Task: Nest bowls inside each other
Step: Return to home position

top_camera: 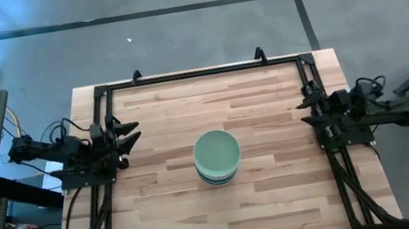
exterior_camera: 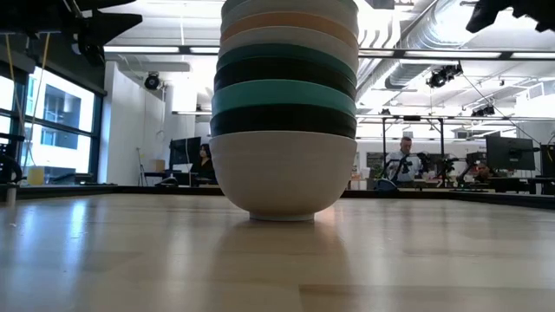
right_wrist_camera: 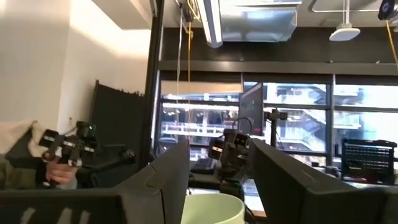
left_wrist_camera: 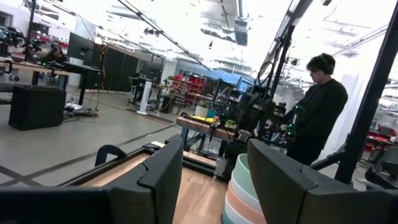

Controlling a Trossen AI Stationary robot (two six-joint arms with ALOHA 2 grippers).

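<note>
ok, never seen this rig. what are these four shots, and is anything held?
A two-armed robot at a wooden table; each arm ends in a two-finger hand. The top shot looks straight down: left hand and right hand sit at the table's sides, open and empty. Between them stands one stack of nested bowls, mint green on top. The level shot sees that stack from table height, white bowl lowest. The other two are wrist cameras looking out between each hand's fingers.
</note>
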